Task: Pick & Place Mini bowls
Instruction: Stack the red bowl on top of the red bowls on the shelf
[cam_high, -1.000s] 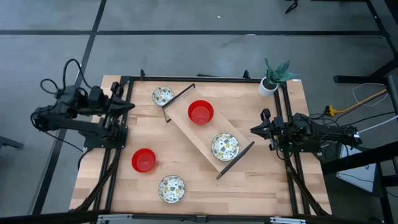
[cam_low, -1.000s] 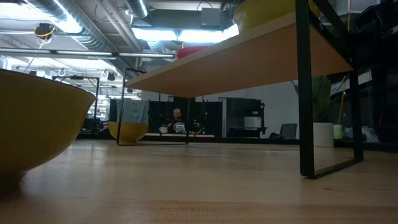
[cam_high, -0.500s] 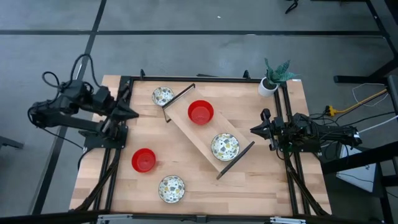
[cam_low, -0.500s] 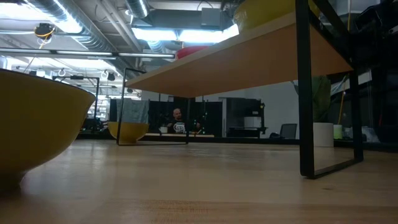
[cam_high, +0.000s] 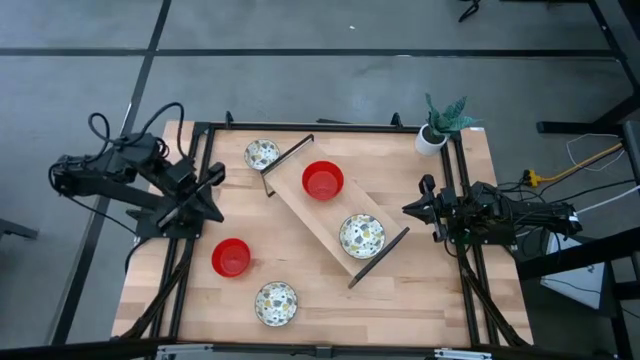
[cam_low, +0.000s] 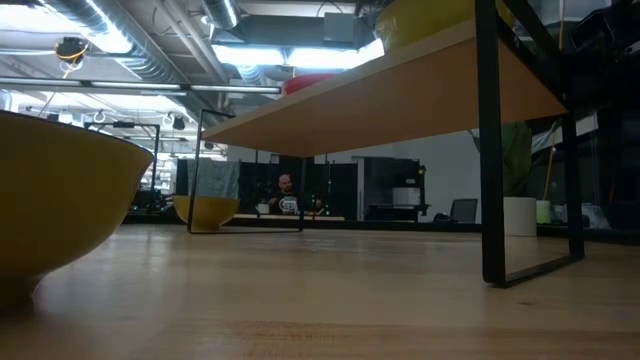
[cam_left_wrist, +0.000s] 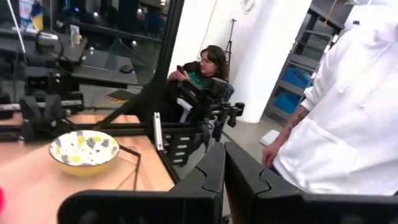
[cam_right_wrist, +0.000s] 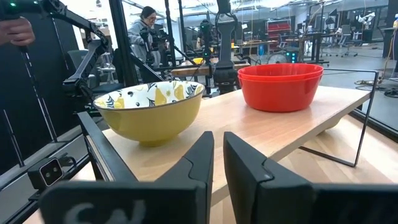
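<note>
1. Our left gripper (cam_high: 213, 193) hangs over the table's left side with its fingers (cam_left_wrist: 214, 171) pressed together and nothing between them.
2. Nearest to it, just ahead toward the table's front, sits a red bowl (cam_high: 231, 257) on the bare wood.
3. A little farther on the opposite side, by the far edge, we see a speckled bowl (cam_high: 262, 154) beside the end of the raised shelf (cam_high: 310, 212); the left wrist camera shows the shelf's speckled bowl (cam_left_wrist: 84, 150) with its yellow outside.
4. Farther from that gripper, toward the front edge, another speckled bowl (cam_high: 276, 303) lies past the red one.
5. On the shelf, a second red bowl (cam_high: 323, 180) rests at the end nearer our left gripper, and a third speckled bowl (cam_high: 361, 236) at the far end.
6. Our right gripper (cam_high: 408, 209) waits at the table's right edge, fingers (cam_right_wrist: 200, 160) nearly together with a thin gap, holding nothing; the shelf's speckled bowl (cam_right_wrist: 148, 110) is closest to it, the red one (cam_right_wrist: 280, 85) beyond.
7. A potted plant (cam_high: 440, 124) stands in the far right corner.
8. Beyond the table, a person in white (cam_left_wrist: 348, 118) stands near, and a seated person (cam_left_wrist: 208, 65) is farther back.
</note>
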